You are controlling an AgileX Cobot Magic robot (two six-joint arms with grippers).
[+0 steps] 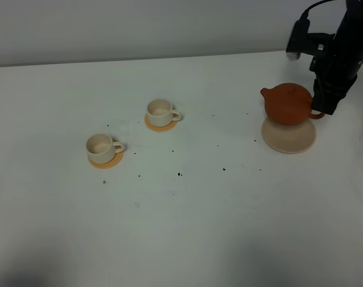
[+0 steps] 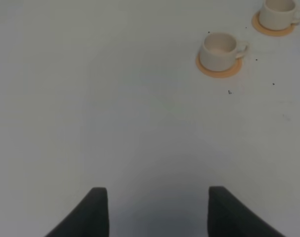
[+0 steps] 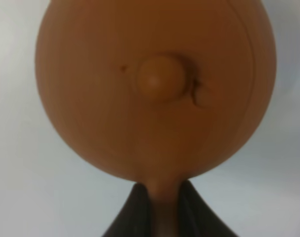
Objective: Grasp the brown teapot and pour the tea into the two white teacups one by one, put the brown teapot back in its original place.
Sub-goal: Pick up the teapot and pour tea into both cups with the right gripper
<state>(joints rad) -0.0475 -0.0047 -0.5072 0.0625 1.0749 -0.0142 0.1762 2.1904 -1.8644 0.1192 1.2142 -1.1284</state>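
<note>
1. We are seeing the right jaws closing narrowly on the loop handle point(image 1: 317, 113) of the brown teapot point(image 1: 287, 103). In the right wrist view the two dark fingers point(image 3: 135, 212) are pressing that handle from either side.
2. The teapot's round body is sitting upright just beyond those jaws. Its lid knob point(image 3: 159, 78) is facing up and its spout point(image 1: 265, 92) is pointing away from them.
3. The pale beige disc point(image 1: 289, 142) is lying directly under the teapot, just below and ahead of the right jaws. We are not able to tell whether the pot is touching it or hanging just clear.
4. The two white teacups are standing well away from the right jaws, out past the spout. The nearer cup point(image 1: 161, 110) and the farther cup point(image 1: 101, 146) are each resting on an orange coaster point(image 1: 107, 162).
5. The left jaws are standing wide apart with nothing between them, hanging over bare tabletop point(image 2: 115, 123). Both cups are lying well ahead of them and off to one side, one beyond the other.
</note>
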